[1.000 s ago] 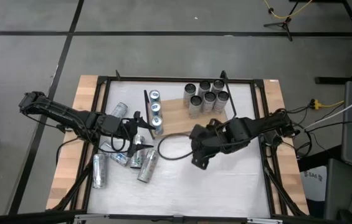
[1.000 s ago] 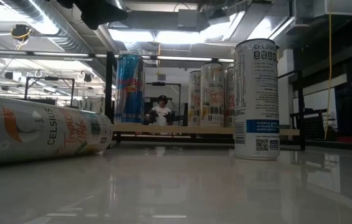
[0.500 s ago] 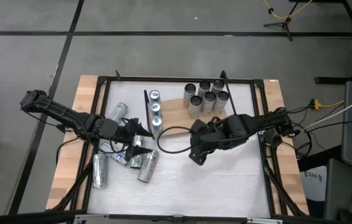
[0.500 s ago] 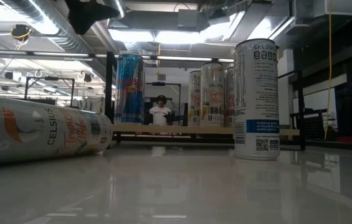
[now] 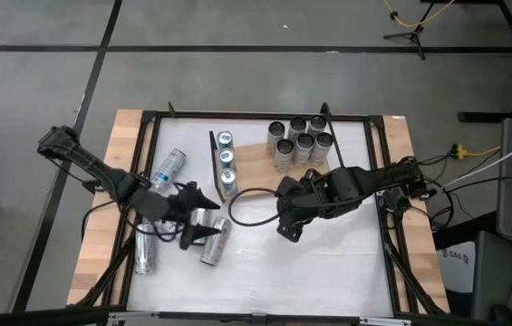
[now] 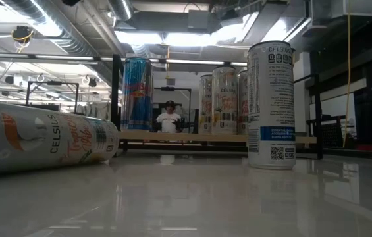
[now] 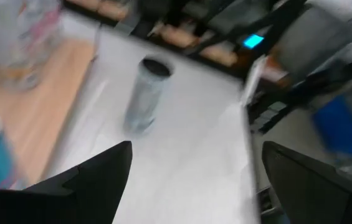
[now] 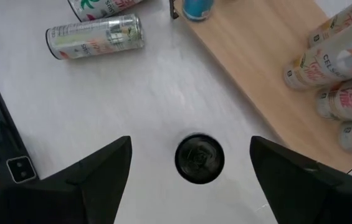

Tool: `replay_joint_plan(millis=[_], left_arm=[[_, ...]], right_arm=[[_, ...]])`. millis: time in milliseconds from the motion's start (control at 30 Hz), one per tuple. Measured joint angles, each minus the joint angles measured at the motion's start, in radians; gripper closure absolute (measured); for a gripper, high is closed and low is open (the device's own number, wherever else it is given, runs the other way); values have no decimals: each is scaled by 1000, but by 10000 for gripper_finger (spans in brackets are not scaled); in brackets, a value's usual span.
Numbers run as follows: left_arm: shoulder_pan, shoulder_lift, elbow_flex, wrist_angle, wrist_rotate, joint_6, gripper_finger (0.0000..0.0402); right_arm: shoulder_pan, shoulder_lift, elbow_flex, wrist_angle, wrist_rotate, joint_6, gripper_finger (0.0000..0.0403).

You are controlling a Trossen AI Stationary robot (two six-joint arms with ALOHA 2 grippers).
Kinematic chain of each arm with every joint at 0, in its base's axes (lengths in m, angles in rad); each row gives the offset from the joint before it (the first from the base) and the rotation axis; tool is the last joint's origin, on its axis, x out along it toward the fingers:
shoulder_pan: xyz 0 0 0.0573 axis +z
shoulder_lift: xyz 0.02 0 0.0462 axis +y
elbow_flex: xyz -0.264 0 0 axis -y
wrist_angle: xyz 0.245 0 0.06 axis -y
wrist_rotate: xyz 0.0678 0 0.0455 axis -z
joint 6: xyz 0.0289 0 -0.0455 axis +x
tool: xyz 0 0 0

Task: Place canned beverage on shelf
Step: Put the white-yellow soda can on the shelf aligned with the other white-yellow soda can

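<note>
The shelf (image 5: 257,161), a light wooden board with black wire ends, lies at the table's far middle. It carries a cluster of several silver cans (image 5: 299,140) and a row of blue-topped cans (image 5: 227,161). One silver can (image 6: 271,105) stands upright on the white table in front of the shelf. My right gripper (image 8: 197,177) hangs open above that can's dark top (image 8: 199,158), its fingers on either side and well clear of it. My left gripper (image 5: 195,215) is open above several cans lying at the near left (image 5: 215,243), and its wrist view also shows the upright can (image 7: 146,93).
Lying cans are scattered on the left half of the table (image 5: 169,165) (image 5: 144,249) (image 8: 95,36) (image 6: 41,141). A black cable loop (image 5: 251,210) hangs by the right arm. A black frame borders the table (image 5: 237,116). White tabletop lies bare toward the near right (image 5: 328,272).
My left gripper has pulled back from the blue cans on the shelf toward the table's near edge, rising and rolling about its own axis, its fingers still open. It has left the top of the low view. The cans have not moved.
</note>
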Motion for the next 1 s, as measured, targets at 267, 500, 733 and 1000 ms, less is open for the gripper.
replay_joint_plan(millis=[267, 500, 733, 1000], left_arm=[[-7, 218, 212, -427, 26, -277, 49], [-21, 357, 216, -552, 223, -543, 49], [-67, 471, 216, -551, 348, -743, 49], [-102, 544, 216, -500, 353, -924, 49]], right_arm=[[0, 0, 0, 0, 0, -53, 81], [0, 0, 0, 1, 0, -112, 81], [0, 0, 0, 4, 0, -179, 81], [0, 0, 0, 6, 0, -253, 81]])
